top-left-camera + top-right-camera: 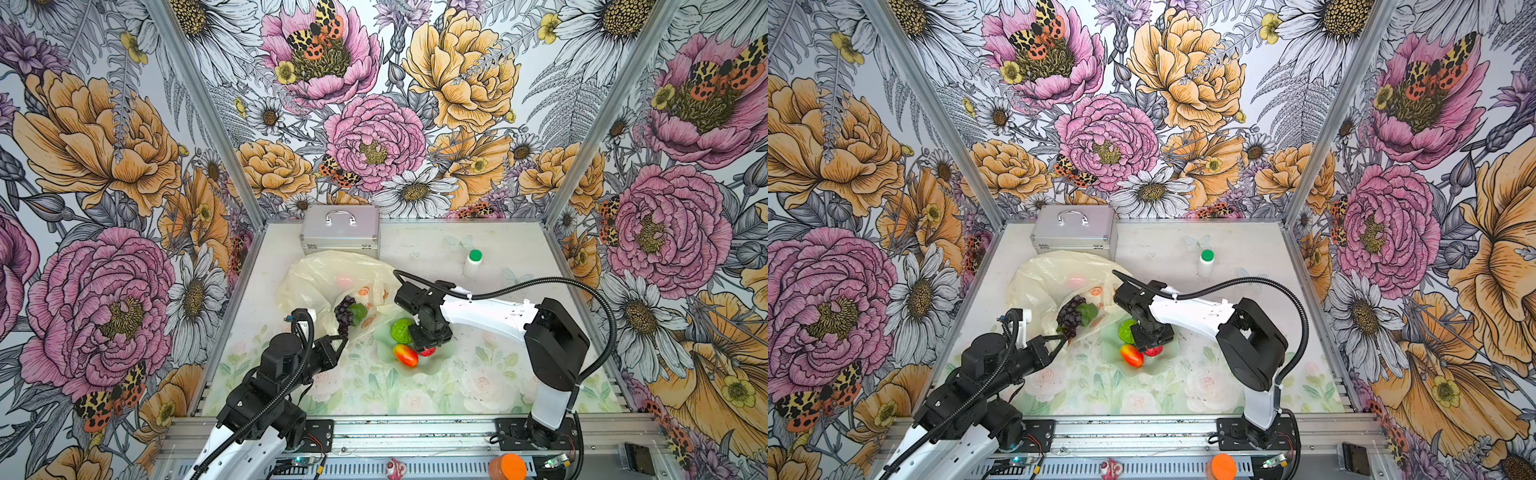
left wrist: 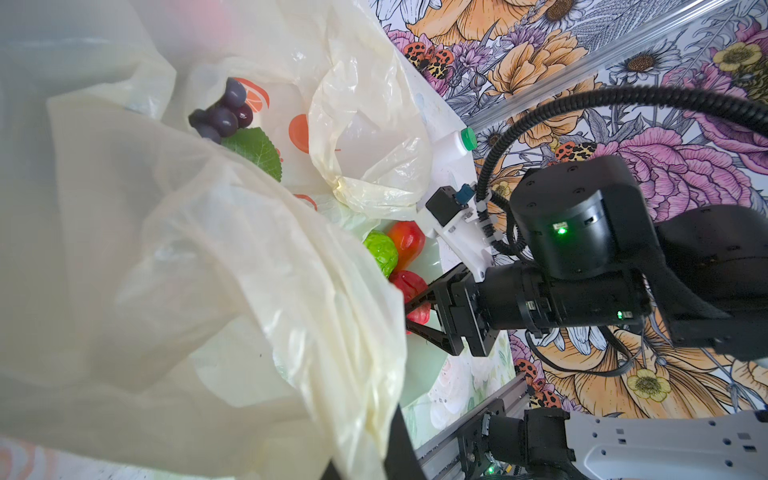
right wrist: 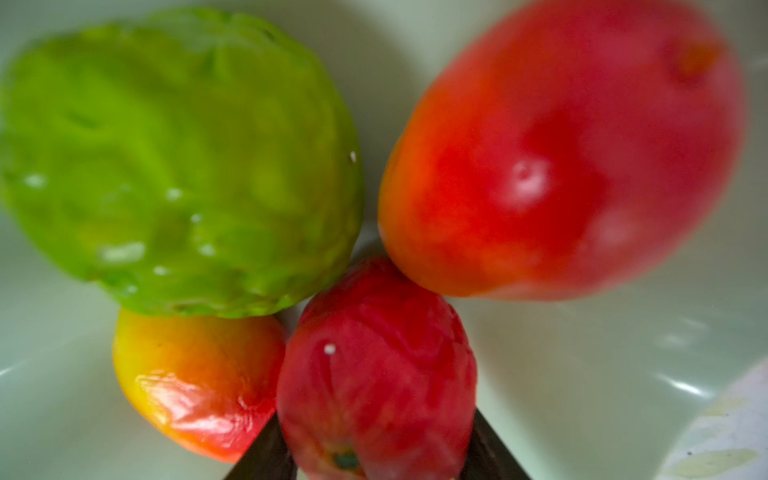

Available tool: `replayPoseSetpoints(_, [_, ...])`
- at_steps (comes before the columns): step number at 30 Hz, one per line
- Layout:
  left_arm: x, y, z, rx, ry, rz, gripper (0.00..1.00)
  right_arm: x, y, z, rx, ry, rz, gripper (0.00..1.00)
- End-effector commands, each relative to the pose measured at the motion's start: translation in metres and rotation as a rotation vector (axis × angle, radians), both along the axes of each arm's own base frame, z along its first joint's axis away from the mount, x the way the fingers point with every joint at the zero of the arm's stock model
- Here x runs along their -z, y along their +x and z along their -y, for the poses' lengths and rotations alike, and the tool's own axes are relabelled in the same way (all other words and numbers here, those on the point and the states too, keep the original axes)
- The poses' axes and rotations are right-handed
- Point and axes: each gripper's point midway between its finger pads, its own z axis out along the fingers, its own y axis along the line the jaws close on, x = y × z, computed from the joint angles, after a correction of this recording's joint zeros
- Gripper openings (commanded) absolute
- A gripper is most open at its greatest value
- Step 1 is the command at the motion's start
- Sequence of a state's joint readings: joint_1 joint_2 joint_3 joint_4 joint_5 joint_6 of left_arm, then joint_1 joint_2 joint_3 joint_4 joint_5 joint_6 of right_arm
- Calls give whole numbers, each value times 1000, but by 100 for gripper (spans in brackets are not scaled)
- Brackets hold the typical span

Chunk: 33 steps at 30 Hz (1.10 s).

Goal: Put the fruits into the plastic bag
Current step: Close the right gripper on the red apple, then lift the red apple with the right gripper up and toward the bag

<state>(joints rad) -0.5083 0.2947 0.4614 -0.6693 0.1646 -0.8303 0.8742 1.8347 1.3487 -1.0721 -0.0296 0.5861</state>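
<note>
The case (image 1: pixel 340 228) stands at the back, left of centre, with the bag (image 1: pixel 320 278) just before it and the bottle (image 1: pixel 473 262) well to the right. Grapes (image 1: pixel 345 311) lie in the bag's mouth. The dish (image 1: pixel 432 368) sits just right of that mouth, holding a bumpy green fruit, a mango (image 1: pixel 405 355) before it and an apple (image 1: pixel 428 352) right of the mango.

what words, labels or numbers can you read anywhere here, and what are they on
None can be read.
On the plastic bag: only orange fruit prints; any small marks beside them are too blurred to read.
On the bottle: no label shows.
On the metal case: no lettering shows.
</note>
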Motion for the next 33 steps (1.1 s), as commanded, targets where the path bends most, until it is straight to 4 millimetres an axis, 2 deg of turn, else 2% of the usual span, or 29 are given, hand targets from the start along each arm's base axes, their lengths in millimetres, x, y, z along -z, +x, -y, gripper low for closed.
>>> replayPoseSetpoints(1, [-1, 1, -2, -9, 5, 10, 0, -7, -3, 7, 4, -1, 23, 44])
replayPoseSetpoints(13, [0, 1, -1, -7, 6, 7, 0, -30, -6, 16, 38, 66, 50, 44])
replayPoseSetpoints(23, [-1, 1, -1, -9, 7, 7, 0, -58, 0, 17, 96, 166, 81, 43])
replayPoseSetpoints(32, [-1, 0, -1, -6, 4, 10, 0, -74, 0, 14, 132, 245, 91, 43])
replayPoseSetpoints(33, [-1, 1, -1, -6, 4, 10, 0, -76, 7, 21, 166, 255, 97, 43])
